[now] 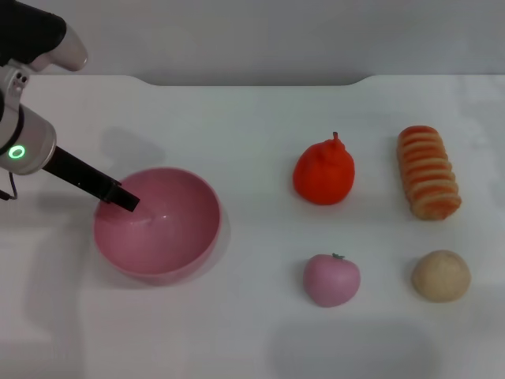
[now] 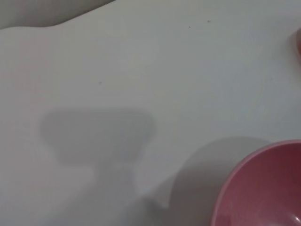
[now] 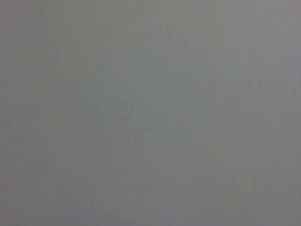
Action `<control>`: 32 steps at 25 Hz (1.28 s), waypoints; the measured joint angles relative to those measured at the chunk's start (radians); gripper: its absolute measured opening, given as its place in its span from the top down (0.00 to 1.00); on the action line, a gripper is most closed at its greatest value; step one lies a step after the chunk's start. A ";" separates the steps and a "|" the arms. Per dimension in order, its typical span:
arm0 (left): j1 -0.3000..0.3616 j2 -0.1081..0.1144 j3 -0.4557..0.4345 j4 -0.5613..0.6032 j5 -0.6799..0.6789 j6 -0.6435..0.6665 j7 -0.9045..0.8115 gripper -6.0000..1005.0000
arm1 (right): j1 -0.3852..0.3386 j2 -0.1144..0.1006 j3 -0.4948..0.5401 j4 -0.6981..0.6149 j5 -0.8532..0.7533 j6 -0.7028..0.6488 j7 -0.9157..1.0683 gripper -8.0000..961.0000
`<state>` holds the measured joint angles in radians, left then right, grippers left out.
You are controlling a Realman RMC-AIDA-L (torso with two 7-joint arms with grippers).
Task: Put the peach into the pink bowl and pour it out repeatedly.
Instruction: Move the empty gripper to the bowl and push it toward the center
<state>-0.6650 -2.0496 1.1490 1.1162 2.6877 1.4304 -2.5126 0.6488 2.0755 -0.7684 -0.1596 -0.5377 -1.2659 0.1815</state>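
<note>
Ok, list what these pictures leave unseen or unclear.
- Left gripper: head view shows one dark finger at the pink bowl rim; open or shut, unclear.
- Pink bowl: left wrist view cuts it at the edge.
- Right gripper: absent everywhere; right wrist view shows only blank grey.
- Peach: head view only.

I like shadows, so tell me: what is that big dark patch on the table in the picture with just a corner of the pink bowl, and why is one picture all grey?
In the left wrist view, the soft dark patch is a shadow on the table, beside the pink bowl. The right wrist view shows only plain grey, nothing to tell. In the head view, the left gripper reaches over the bowl's rim; the bowl's inside shows a small shine.
</note>
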 joint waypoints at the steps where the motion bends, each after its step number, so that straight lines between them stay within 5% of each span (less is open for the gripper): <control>1: -0.001 0.001 0.007 -0.004 0.003 -0.002 0.000 0.35 | 0.000 0.000 0.000 0.000 0.000 0.000 0.000 0.44; 19: -0.004 -0.001 0.070 -0.025 0.029 -0.041 -0.014 0.36 | 0.000 0.002 0.000 0.001 0.000 -0.007 0.001 0.44; 32: -0.004 -0.001 0.124 -0.035 0.037 -0.039 -0.016 0.82 | -0.001 0.002 0.000 0.000 0.001 -0.007 0.006 0.44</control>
<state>-0.6689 -2.0509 1.2726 1.0814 2.7252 1.3917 -2.5287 0.6477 2.0770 -0.7685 -0.1596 -0.5370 -1.2734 0.1878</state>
